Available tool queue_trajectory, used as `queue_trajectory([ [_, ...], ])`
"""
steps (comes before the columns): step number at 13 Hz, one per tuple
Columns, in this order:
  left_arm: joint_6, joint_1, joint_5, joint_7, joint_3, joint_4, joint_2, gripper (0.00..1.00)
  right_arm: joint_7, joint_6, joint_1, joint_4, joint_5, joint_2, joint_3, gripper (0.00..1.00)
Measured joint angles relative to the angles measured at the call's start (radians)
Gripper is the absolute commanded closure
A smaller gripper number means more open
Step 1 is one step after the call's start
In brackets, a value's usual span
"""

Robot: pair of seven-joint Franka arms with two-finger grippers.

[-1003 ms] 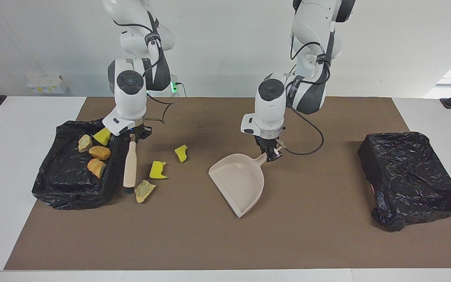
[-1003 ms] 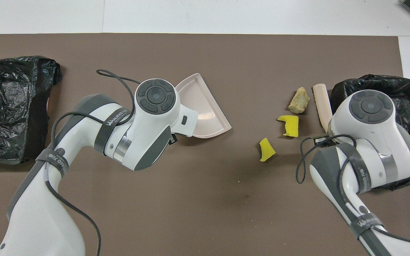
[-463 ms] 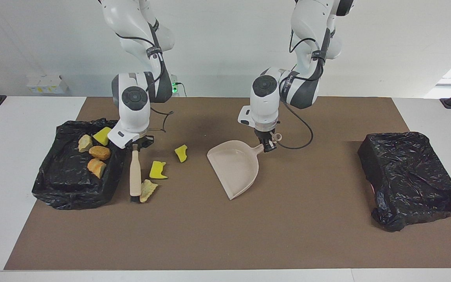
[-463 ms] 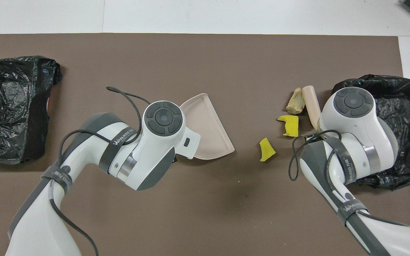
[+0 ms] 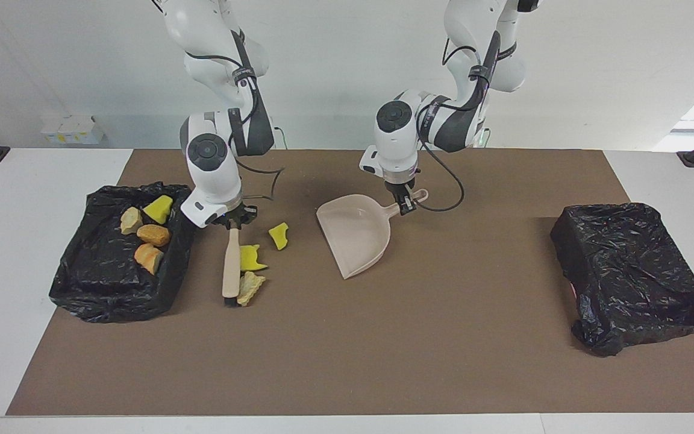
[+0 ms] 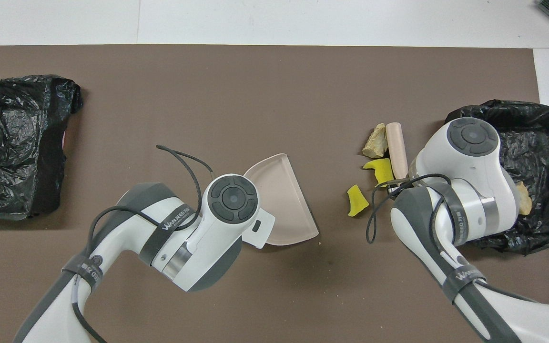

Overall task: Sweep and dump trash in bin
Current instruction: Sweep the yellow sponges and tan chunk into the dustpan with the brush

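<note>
My right gripper is shut on the top of the beige brush, whose bristles touch the mat. A pale tan lump and a yellow piece of trash lie against the brush. Another yellow piece lies between them and the beige dustpan. My left gripper is shut on the dustpan's handle, and the pan's open lip faces the trash. The overhead view shows the brush, the tan lump, both yellow pieces and the dustpan; both grippers are hidden under their wrists there.
A black-bagged bin at the right arm's end holds several yellow, tan and orange-brown chunks. A second black-bagged bin stands at the left arm's end. Both stand on a brown mat.
The right arm swept the brush toward the dustpan, pushing the tan lump and one yellow piece along. The left arm pulled the dustpan nearer to the robots and slightly toward the trash.
</note>
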Motion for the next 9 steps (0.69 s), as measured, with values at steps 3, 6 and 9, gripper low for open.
queue_trajectory([
  [3, 0.000, -0.022, 0.025, -0.009, 0.000, -0.035, -0.024, 1.00, 0.000, 0.001, 0.069, 0.000, 0.053, 0.000, 0.005, 1.00],
  [6, 0.000, -0.039, 0.029, -0.025, 0.000, -0.063, -0.045, 1.00, -0.006, 0.002, 0.167, 0.000, 0.175, -0.004, 0.013, 1.00],
  [9, 0.001, -0.041, 0.029, -0.028, 0.003, -0.070, -0.048, 1.00, -0.010, 0.001, 0.252, 0.001, 0.291, -0.018, 0.023, 1.00],
])
